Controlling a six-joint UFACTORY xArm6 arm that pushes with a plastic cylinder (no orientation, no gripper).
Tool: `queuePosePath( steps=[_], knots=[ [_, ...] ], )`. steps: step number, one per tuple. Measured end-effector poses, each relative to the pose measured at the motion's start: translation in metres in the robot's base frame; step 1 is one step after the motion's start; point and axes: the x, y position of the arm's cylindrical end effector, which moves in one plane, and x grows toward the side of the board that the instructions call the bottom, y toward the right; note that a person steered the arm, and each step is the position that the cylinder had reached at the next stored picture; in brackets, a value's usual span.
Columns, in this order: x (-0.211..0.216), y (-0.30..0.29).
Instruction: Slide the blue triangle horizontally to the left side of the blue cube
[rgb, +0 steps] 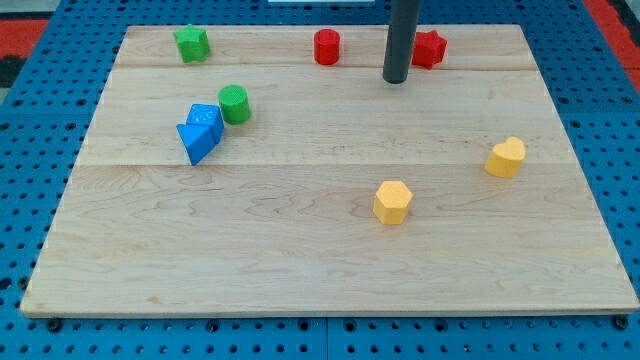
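Note:
The blue triangle (196, 143) lies on the wooden board at the view's left, touching the lower left side of the blue cube (206, 118). A green cylinder (234, 104) touches the cube's right side. My tip (396, 79) is the lower end of the dark rod, near the view's top, right of centre. It stands far to the right of the blue blocks, between the red cylinder (327, 47) and the red star-like block (428, 49).
A green star-like block (191, 43) sits at the top left. A yellow hexagon block (393, 202) lies right of centre. A yellow heart-like block (506, 157) lies at the right. The board (300, 260) rests on a blue pegboard.

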Motion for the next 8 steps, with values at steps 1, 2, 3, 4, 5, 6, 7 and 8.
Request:
queuePosePath(
  steps=[1,2,3,4,5,6,7,8],
  knots=[
    [0.000,0.000],
    [0.001,0.003],
    [0.002,0.010],
    [0.003,0.010],
    [0.003,0.010],
    [0.003,-0.019],
    [0.042,-0.049],
    [0.080,-0.113]
  ],
)
